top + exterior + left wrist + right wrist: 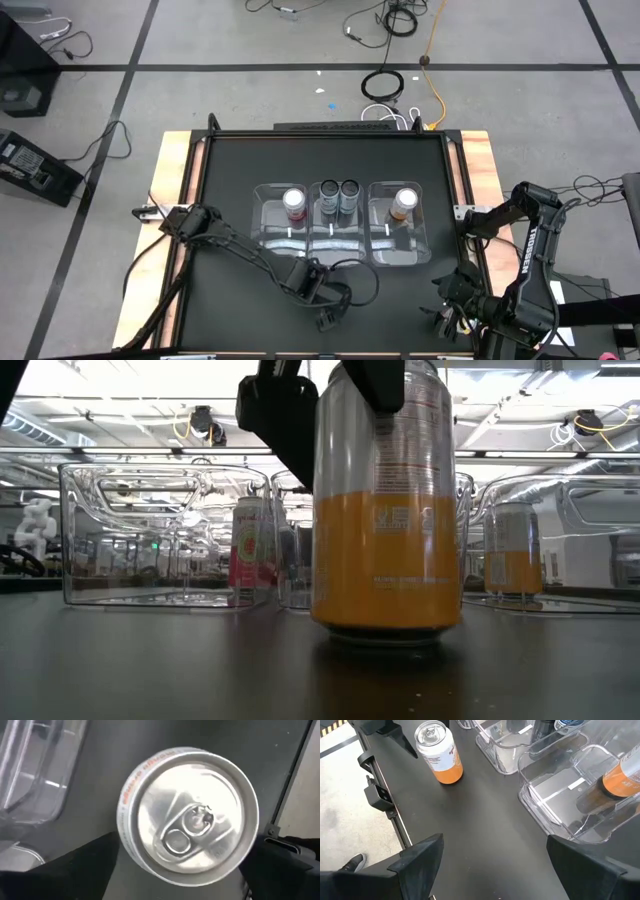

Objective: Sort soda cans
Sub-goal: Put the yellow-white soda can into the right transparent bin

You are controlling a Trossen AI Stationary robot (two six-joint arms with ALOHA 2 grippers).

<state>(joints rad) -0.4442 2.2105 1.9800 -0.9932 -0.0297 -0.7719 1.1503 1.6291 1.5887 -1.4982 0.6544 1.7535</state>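
Both wrist views show the orange can's point(187, 822) pull-tab.

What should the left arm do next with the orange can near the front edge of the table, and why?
Probably close the left hand on the orange can. Its fingers stand open on either side of the can, which sits upright on the table, outside the bins. The right bin already holds one orange can.

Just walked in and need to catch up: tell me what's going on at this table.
The robot is sorting soda cans into three clear bins. The left gripper is over an orange can standing on the table in front of the bins, jaws either side of it. The left bin holds a pink can, the middle two black cans, the right another orange can. The right gripper waits at the table's near right corner, open.
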